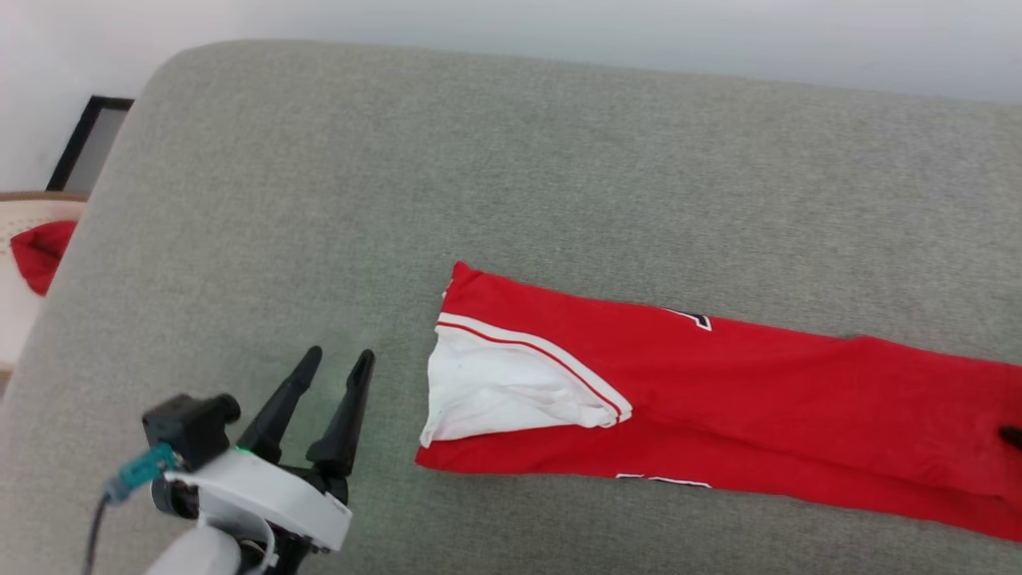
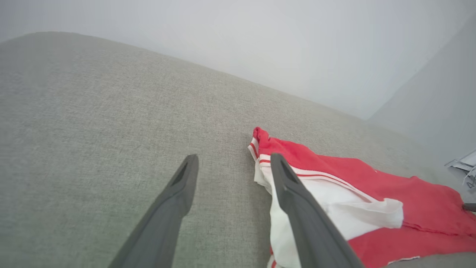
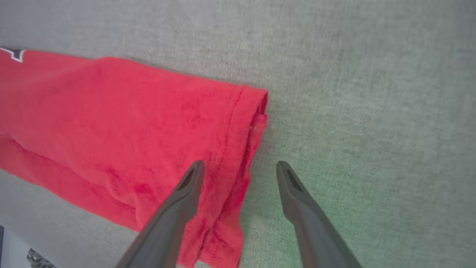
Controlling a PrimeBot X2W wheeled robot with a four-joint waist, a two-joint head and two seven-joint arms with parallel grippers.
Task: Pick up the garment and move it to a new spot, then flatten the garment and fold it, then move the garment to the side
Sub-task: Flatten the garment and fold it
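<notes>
Garment (image 1: pixel 718 391): long red folded strip, flat on grey cushion (image 1: pixel 319 160), running from one gripper to the other.
Left gripper (image 2: pixel 234 158): jaws wide, empty. White-panel end just beside one finger, bare cushion between jaws.
Right gripper (image 3: pixel 241 163): jaws wide, empty. One finger over hemmed end, other over bare cushion, contact unclear.
Handling, judged: light, limp knit, and layers likely to slip apart.
Best hold: pinch all layers at both end edges, lift together, keep strip taut.

We see soft, matt cloth in the red jersey (image 1: pixel 718 383) and coarse, matt woven fabric covering the grey surface (image 1: pixel 319 200).
</notes>
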